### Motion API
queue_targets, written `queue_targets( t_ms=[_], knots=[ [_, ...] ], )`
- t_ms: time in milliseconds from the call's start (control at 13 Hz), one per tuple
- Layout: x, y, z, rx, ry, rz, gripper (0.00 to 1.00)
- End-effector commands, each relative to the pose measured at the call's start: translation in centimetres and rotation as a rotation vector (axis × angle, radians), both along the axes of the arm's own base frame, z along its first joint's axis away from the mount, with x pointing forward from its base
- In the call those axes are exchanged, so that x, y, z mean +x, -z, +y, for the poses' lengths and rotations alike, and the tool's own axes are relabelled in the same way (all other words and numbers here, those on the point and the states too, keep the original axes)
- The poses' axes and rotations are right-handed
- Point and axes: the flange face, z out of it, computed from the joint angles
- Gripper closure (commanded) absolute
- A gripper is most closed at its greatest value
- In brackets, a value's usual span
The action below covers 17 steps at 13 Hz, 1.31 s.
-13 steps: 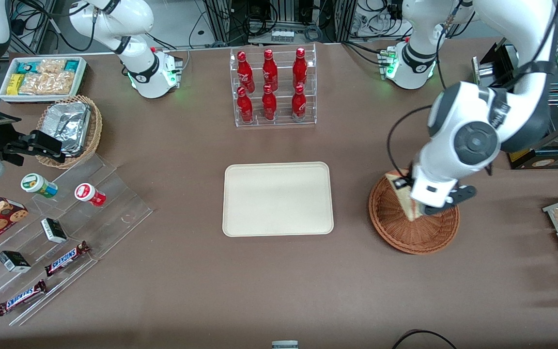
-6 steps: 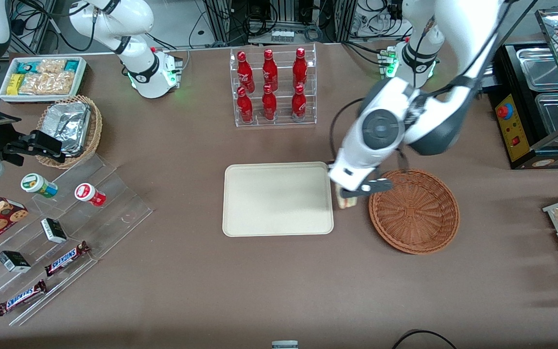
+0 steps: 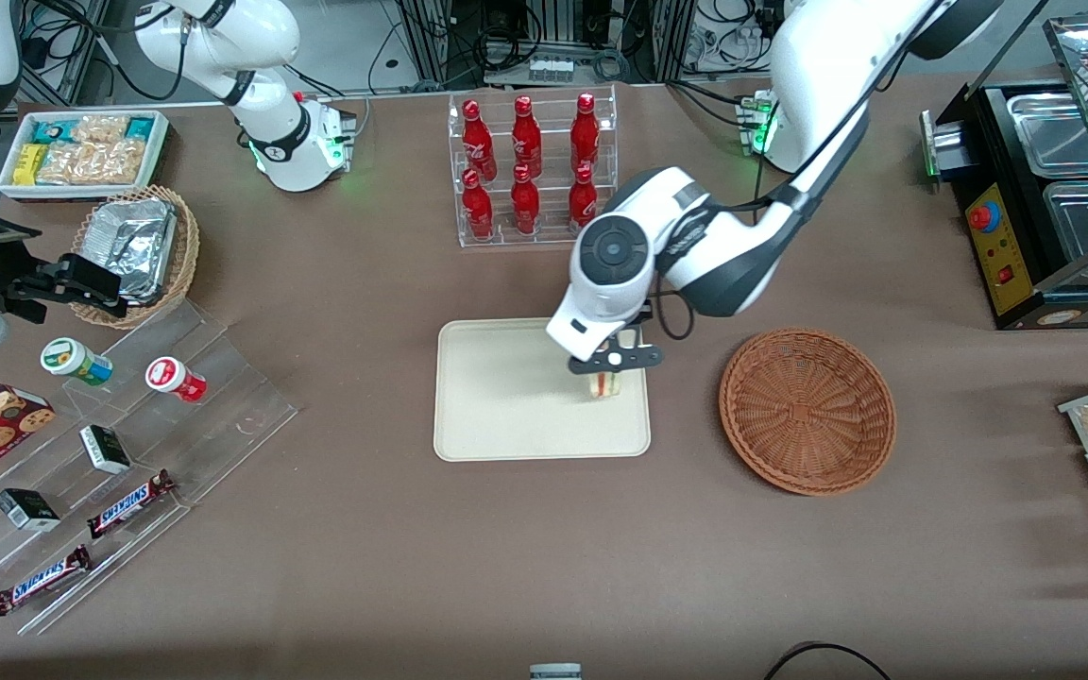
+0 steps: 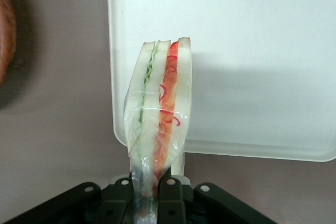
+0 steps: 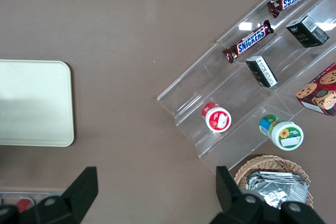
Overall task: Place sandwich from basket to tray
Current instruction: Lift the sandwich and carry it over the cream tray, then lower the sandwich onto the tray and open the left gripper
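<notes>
My gripper (image 3: 612, 370) has carried the sandwich (image 3: 608, 383) out of the basket (image 3: 807, 411), across the strip of table (image 3: 686, 491) between, and now holds it over the tray (image 3: 506, 397), near the edge closest to the basket (jaws clamped on the wrapped wedge, filling edge showing). The basket sits empty now, and my arm has swung toward the table's middle.

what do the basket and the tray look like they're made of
Basket: woven wicker, reddish-brown, matte; weave rings show. Tray: smooth cream, likely plastic or moulded fibre; low rim, faint sheen. The gripper holds the sandwich over the tray.
</notes>
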Motion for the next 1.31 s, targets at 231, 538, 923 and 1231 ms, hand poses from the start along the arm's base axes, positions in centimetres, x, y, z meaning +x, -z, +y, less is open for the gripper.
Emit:
queue_targets(
  t_ms=[231,538,923,1231],
  knots=[
    [-1.6,4.6,-4.1,0.02,0.017,-0.053,1.0],
    [-1.6,6.8,-4.5,0.031,0.015,-0.072,1.0],
    [-1.6,8.7,-5.0,0.001,0.013,-0.07,1.0],
    [-1.3,9.2,-5.1,-0.01,-0.002,-0.083,1.0]
  ],
)
